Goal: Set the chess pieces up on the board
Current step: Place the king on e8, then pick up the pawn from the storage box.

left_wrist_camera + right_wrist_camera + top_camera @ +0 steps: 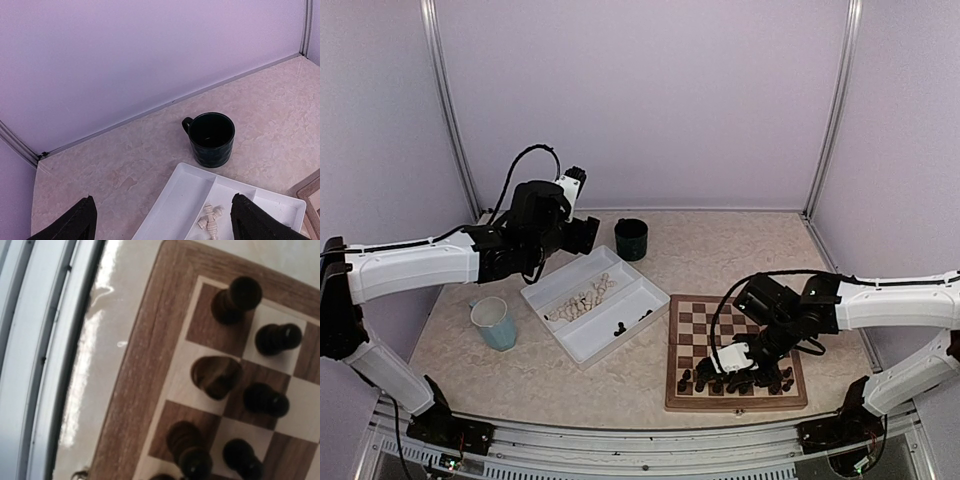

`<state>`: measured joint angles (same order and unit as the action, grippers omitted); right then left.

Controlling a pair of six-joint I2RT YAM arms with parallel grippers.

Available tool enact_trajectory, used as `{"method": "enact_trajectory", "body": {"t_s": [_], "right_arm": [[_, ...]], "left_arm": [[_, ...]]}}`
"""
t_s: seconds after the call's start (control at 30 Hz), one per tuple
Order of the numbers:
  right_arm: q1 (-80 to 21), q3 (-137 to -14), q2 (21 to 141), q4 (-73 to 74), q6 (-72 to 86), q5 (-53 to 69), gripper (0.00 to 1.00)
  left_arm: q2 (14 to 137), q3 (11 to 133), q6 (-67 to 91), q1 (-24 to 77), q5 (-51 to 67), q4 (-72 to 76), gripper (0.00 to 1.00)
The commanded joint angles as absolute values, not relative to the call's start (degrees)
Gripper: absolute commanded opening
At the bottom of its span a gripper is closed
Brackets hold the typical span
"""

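The board [692, 322] lies at the right front. Several dark brown chess pieces [772, 380] stand along its near rows. My right gripper [730, 364] hangs low over those rows; its fingers do not show in the right wrist view, which shows the board's corner [145, 370] and dark pieces [235, 299] close up. Pale beige pieces [586, 298] lie in a heap in the white tray [572, 344], with a few dark ones [620, 326] in its other compartment. My left gripper [586, 234] is open and empty above the tray's far end, its fingertips [82, 220] wide apart over the tray [182, 200] and pale pieces [211, 221].
A dark mug [631, 239] stands just behind the tray and shows in the left wrist view [212, 139]. A light blue cup [495, 323] stands left of the tray. Lilac walls close the back and sides. The table's metal front rail [45, 360] runs next to the board.
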<state>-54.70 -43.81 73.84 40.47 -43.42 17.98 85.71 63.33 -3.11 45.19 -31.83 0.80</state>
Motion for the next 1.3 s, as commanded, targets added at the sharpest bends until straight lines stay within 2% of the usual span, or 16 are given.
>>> {"method": "enact_trajectory", "body": {"t_s": [0.0,0.67,0.77,0.87,1.0,1.1,1.2,1.27], "right_arm": [[-55.6,-43.1,74.4,39.9,-43.0,17.8,0.1],[-55.6,-46.7,73.3,42.2,-41.9,19.3,0.27],[-55.6,-49.5,72.7,43.9,-42.0,19.3,0.28],[-54.9,-51.8,72.2,45.1,-42.7,19.2,0.3],[-52.6,-55.2,72.7,46.1,-43.6,19.3,0.33],[-48.9,-59.0,73.6,45.8,-44.0,20.3,0.35],[-44.8,-62.5,76.1,44.3,-43.3,22.0,0.36],[-43.0,-64.0,77.8,42.8,-42.1,22.5,0.36]], "left_arm": [[86.1,65.4,-3.9,45.7,-32.7,0.4,0.92],[86.9,66.0,-3.3,46.2,-33.6,0.2,0.92],[86.8,67.5,-0.8,47.4,-35.2,-4.2,0.91],[87.4,71.7,3.9,48.2,-35.4,-13.0,0.85],[87.1,73.7,10.8,47.7,-26.5,-23.3,0.78],[86.1,72.2,13.9,47.0,-14.9,-27.9,0.75],[86.2,69.6,15.1,46.6,-3.4,-28.7,0.72],[87.8,69.4,14.0,46.8,-1.0,-29.9,0.68]]}}
